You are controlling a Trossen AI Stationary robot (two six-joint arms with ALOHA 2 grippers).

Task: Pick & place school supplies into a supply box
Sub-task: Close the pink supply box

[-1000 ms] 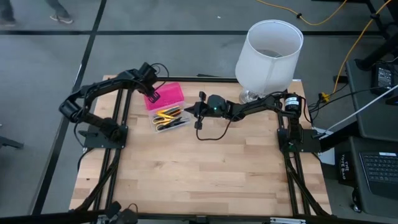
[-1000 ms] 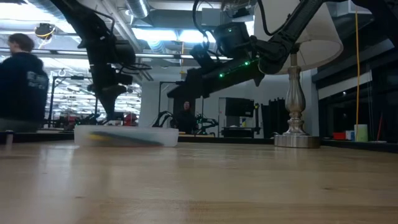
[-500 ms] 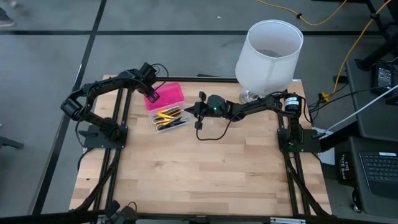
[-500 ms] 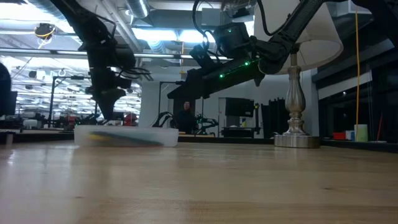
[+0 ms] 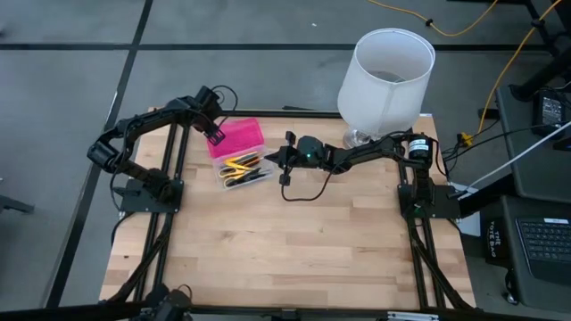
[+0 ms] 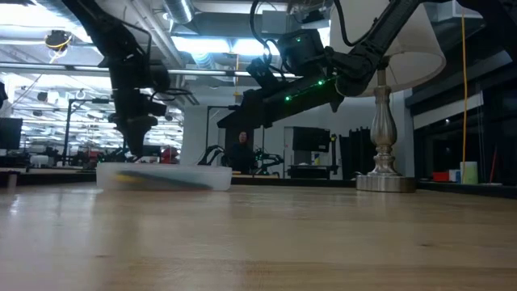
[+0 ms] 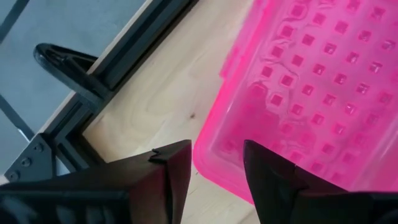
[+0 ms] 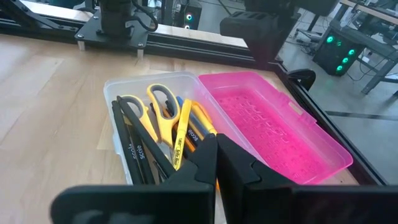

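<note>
The supply box lies open at the table's far left. Its hot-pink lid (image 5: pixel 239 137) is flipped flat onto the table on the far side of the clear base (image 5: pixel 245 171). In the base lie the school supplies: yellow-handled scissors (image 8: pixel 159 111), black pens (image 8: pixel 134 149) and yellow pencils (image 8: pixel 181 134). My left gripper (image 7: pixel 216 163) is open, pointing down over the lid's far left corner (image 7: pixel 214 168), a finger on either side of its rim. My right gripper (image 8: pixel 216 163) is shut and hovers over the base's right end, well above the table (image 6: pixel 242 109). My left gripper comes at the lid's corner rim (image 7: pixel 211 158) from above, with one finger (image 7: pixel 177 165) outside the lid and the other (image 7: pixel 264 171) over its inner face. I cannot tell whether either finger touches the lid, which lies flat on the table.
A lamp with a large white shade (image 5: pixel 385 71) stands at the far right on its metal foot (image 6: pixel 384 179), beside my right arm. Black frame rails (image 7: pixel 68 68) run along the table's left edge. The near half of the wooden table (image 5: pixel 285 259) is bare.
My left gripper has shifted slightly toward the table's left edge, staying over the pink lid's corner. The box and my right arm have kept still.
</note>
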